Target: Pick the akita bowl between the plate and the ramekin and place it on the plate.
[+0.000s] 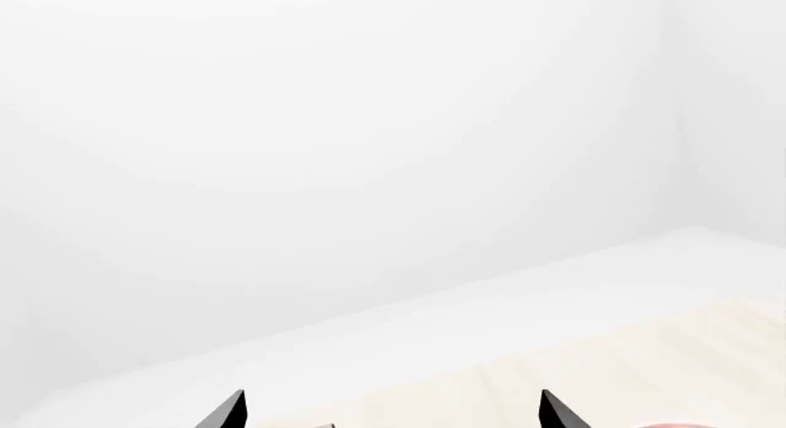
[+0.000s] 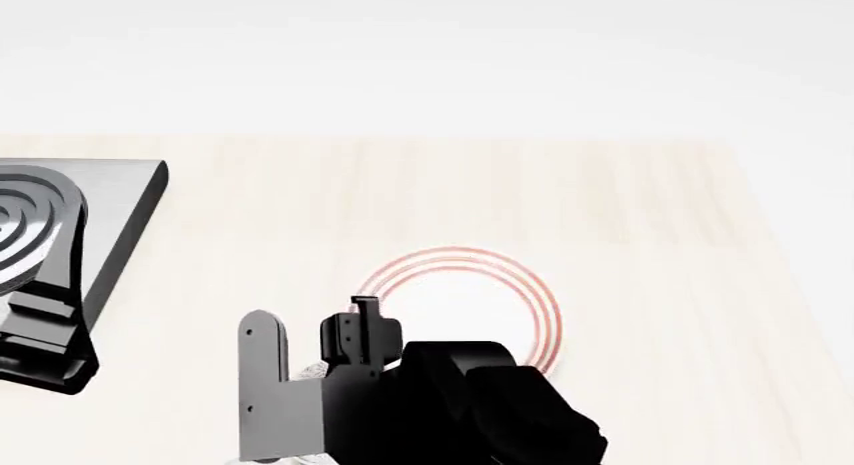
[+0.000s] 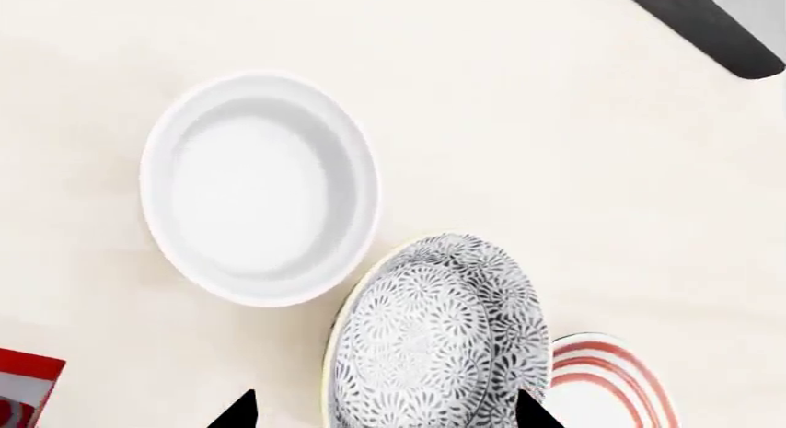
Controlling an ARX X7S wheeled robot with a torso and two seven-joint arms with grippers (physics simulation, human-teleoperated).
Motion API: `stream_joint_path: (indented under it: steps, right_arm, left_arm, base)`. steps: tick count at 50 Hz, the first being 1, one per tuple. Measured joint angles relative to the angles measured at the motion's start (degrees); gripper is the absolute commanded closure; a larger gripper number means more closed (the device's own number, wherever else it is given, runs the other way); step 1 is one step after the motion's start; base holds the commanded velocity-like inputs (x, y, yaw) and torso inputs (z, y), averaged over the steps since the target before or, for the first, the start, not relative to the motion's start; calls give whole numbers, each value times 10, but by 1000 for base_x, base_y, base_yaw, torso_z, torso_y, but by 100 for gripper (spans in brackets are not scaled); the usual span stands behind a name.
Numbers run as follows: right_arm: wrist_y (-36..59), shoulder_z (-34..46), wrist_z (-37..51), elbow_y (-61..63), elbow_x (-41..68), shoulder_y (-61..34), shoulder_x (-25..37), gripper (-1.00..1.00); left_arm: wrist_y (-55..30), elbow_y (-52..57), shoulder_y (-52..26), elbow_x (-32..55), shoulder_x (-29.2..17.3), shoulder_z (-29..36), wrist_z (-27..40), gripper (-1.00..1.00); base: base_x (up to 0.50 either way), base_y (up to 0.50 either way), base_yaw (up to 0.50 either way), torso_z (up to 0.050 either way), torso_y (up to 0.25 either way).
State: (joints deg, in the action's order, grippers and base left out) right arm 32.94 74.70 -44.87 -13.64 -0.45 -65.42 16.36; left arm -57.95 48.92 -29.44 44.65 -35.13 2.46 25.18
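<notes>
This is a bare, simulated kitchen setting: a pale wood-grain counter (image 2: 641,245) stands against plain white walls (image 1: 344,124) with no other furnishing in sight. At the counter's left edge in the head view sits a grey stovetop unit (image 2: 114,220) with a coiled ring burner (image 2: 27,220), the clearest mark of a cooking space. Tableware lies on the counter too: a white plate (image 2: 461,265) with red rings, a speckled grey bowl (image 3: 430,336) and a plain white ramekin (image 3: 258,189).
</notes>
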Motion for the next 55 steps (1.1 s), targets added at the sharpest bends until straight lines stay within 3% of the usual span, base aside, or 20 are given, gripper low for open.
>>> stream_joint_path:
  steps: [33,34,55]
  right_arm:
    - [-41,19,14,-53,-8,19,-22,-100]
    - [-42,20,14,-53,-9,20,-22,100]
    - [-51,31,26,-49,-20,20,-14,100]
  left_arm:
    - [10,-1,6,11,-7,-7,2,-100]
    - [10,-1,6,11,-7,-7,2,-100]
    - [13,0,4,16,-10,-6,6,-100]
  base:
    - [0,0,0,0,0]
    - [0,0,0,0,0]
    - [0,0,0,0,0]
